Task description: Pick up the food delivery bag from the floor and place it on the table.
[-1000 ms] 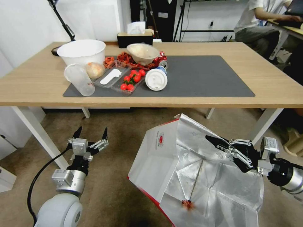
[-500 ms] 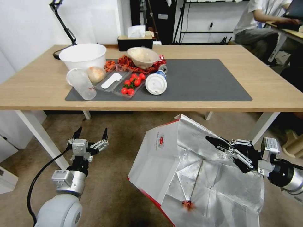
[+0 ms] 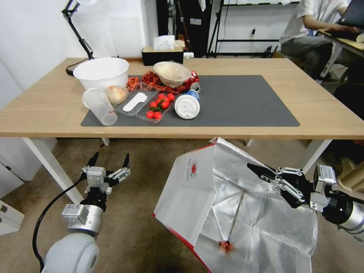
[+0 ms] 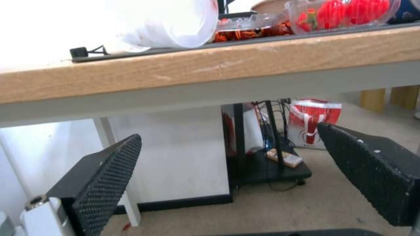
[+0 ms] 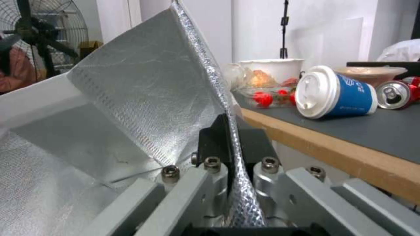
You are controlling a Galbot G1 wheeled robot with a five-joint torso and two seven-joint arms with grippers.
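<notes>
The food delivery bag (image 3: 227, 204), white with a red edge and crinkled foil lining, hangs open-mouthed just below the table's (image 3: 326, 110) front edge. My right gripper (image 3: 254, 171) is shut on the bag's foil rim (image 5: 236, 157) at its right side. The bag's round red logo (image 3: 194, 168) faces me. My left gripper (image 3: 109, 160) stands open and empty to the left, above the carpet floor (image 3: 136, 220), beside a white table leg (image 3: 49, 163). In the left wrist view its fingertips (image 4: 109, 173) frame the table's underside (image 4: 219, 85).
On the dark grey mat (image 3: 246, 98) lie a white bowl (image 3: 100, 72), a clear cup (image 3: 99, 106), a tomato tray (image 3: 157, 106), a tipped paper cup (image 3: 187, 105) and a can (image 3: 195, 86). The mat's right half is bare. A seated person works at the far right.
The whole picture has slid down a little, so the table shows more of its top: the camera has risen or tilted. Both grippers and the bag hold their places in view.
</notes>
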